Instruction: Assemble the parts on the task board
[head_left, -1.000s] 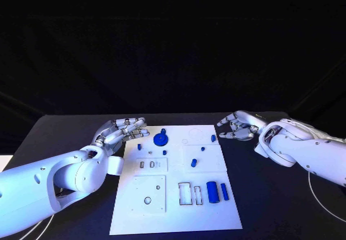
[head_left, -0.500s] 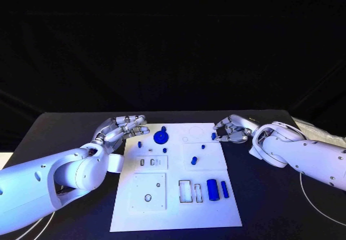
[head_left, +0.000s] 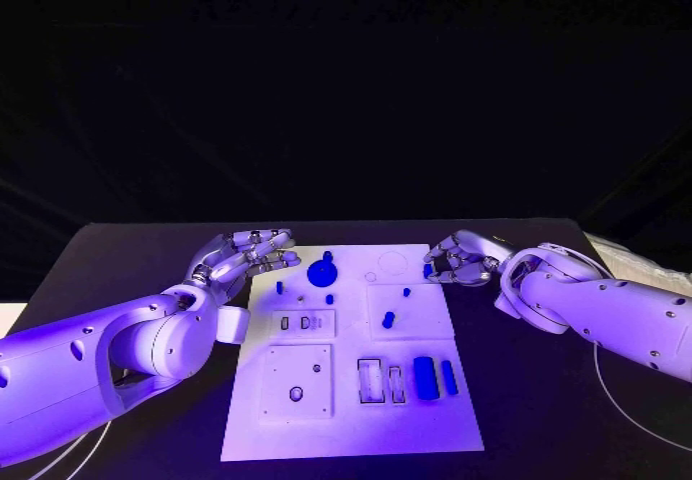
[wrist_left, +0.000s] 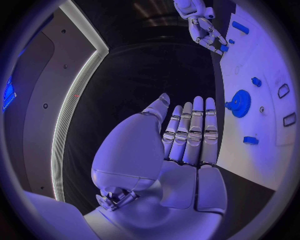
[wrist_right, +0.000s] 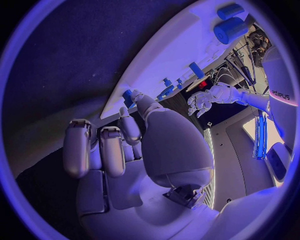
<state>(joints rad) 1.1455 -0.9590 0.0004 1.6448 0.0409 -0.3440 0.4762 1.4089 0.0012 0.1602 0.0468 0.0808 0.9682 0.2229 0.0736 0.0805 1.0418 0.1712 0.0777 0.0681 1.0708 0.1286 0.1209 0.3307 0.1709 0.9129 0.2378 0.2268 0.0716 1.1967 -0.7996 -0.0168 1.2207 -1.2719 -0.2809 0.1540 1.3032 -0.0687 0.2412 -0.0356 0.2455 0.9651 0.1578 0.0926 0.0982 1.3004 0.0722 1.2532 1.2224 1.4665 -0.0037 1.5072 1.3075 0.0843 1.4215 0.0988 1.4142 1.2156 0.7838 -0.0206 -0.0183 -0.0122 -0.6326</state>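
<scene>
While our left hand (head_left: 248, 255) hangs beside the far left corner of the task board (head_left: 346, 420), its fingers lie straight and side by side, grasping nothing; the left wrist view shows the open palm (wrist_left: 181, 145) over the black table (head_left: 130, 260), just off the board's edge. Our right hand (head_left: 459, 260) sits at the far right edge of the board, fingers bent inward, with a fingertip (wrist_right: 139, 96) touching a small blue part (head_left: 427, 270) that stands at that edge. We cannot tell whether the part is pinched or only touched.

On the board, the blue gear (head_left: 322, 274) lies near the far left corner, close to our left fingertips but apart from them. A small blue peg (head_left: 280, 288) stands just to its left, and another short blue piece (head_left: 329, 298) just on its near side. Nearer the middle we see a small blue pin (head_left: 405, 293) and a slanted blue piece (head_left: 388, 321). Toward the near right part of the board a thick blue cylinder (head_left: 426, 378) lies lengthwise, with a thinner blue bar (head_left: 449, 377) just beside it on its right, and two empty rectangular slots (head_left: 371, 381) on its left. A raised white square plate (head_left: 297, 382) with a round hole occupies the near left part.
</scene>
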